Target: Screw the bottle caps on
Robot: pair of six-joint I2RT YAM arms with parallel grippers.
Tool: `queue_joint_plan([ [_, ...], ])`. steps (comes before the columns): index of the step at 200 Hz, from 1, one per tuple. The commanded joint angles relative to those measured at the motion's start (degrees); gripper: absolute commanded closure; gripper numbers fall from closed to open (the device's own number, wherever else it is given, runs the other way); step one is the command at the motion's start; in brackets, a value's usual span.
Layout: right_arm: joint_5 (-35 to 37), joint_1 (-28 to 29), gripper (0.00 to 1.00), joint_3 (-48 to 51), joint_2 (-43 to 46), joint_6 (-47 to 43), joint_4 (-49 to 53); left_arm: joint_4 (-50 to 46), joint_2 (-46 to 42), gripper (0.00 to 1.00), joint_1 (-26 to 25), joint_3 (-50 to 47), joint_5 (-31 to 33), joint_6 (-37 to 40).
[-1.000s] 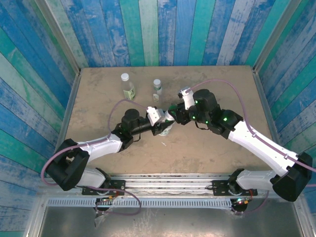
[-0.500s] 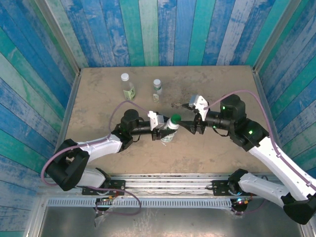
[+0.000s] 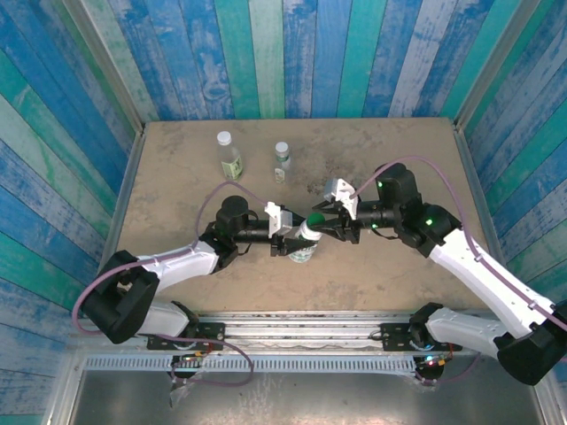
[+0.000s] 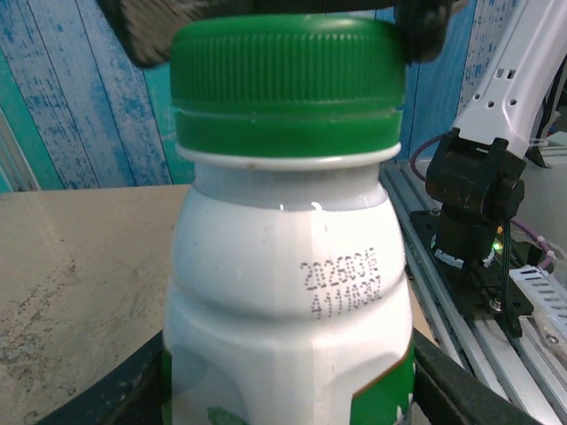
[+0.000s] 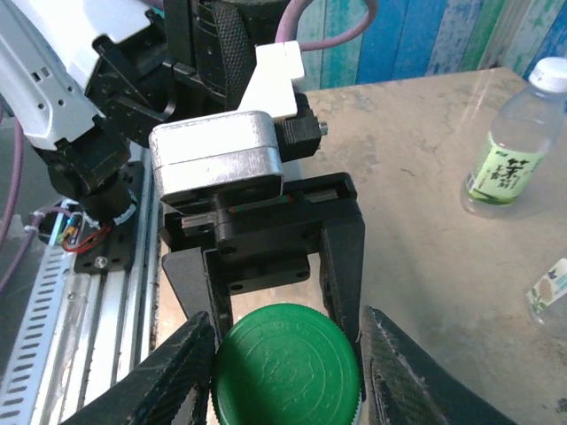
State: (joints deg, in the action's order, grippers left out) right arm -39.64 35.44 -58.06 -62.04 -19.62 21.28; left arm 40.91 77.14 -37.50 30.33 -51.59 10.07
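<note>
Seating the last, green cap [image 5: 288,367] on the white bottle [image 4: 283,301], pinched at the worktop [image 3: 372,274] centre by the left fingers [image 4: 461,394], with right fingers [image 5: 190,363] clamping the cap; slim bottle [image 3: 229,158] and small bottle [image 3: 282,164] behind, apparently capped.

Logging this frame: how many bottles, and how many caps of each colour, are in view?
Bottles: 3 (slim clear bottle, tiny clear bottle, white-wrapped bottle)
White caps: 2 (slim bottle's white cap, tiny bottle's white cap)
Green caps: 1 (green cap on the white-wrapped bottle)
Total: 6
</note>
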Motion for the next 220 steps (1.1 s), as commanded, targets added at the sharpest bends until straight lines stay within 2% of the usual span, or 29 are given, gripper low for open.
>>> queue_joint_plan([
  [1,-2.0,-0.2,0.53,-1.2,-0.5,-0.2,1.5,1.1,-3.1,0.45,0.1,0.8,-1.4,-0.9],
  [18,-2.3,-0.2,0.49,-1.0,-0.5,-0.4,1.7,1.1,-3.2,0.45,0.1,0.7,-1.2,-0.9],
  [68,-3.4,-0.2,0.67,-1.5,-1.2,-0.2,2.1,1.5,-3.1,0.43,0.1,0.8,-1.0,-1.5],
  [86,-2.8,-0.4,0.73,-1.9,-1.0,-0.1,2.1,1.9,-3.2,0.38,0.1,0.8,-0.6,-1.8],
  [124,-3.3,-0.7,0.73,-1.6,0.0,1.2,0.5,2.8,-2.9,0.21,0.1,0.8,-0.4,-2.5],
  [142,-4.1,-0.7,0.73,-0.9,0.4,2.1,-1.1,2.6,-2.4,0.18,0.1,1.1,-1.1,-2.6],
  [188,-5.4,-0.8,0.74,0.1,1.6,3.7,-4.1,2.3,-1.1,0.18,0.1,1.8,-2.3,-2.8],
  [220,-5.5,-0.7,0.74,0.6,1.5,3.9,-3.9,2.6,-1.8,0.33,0.1,1.4,-1.4,-2.8],
])
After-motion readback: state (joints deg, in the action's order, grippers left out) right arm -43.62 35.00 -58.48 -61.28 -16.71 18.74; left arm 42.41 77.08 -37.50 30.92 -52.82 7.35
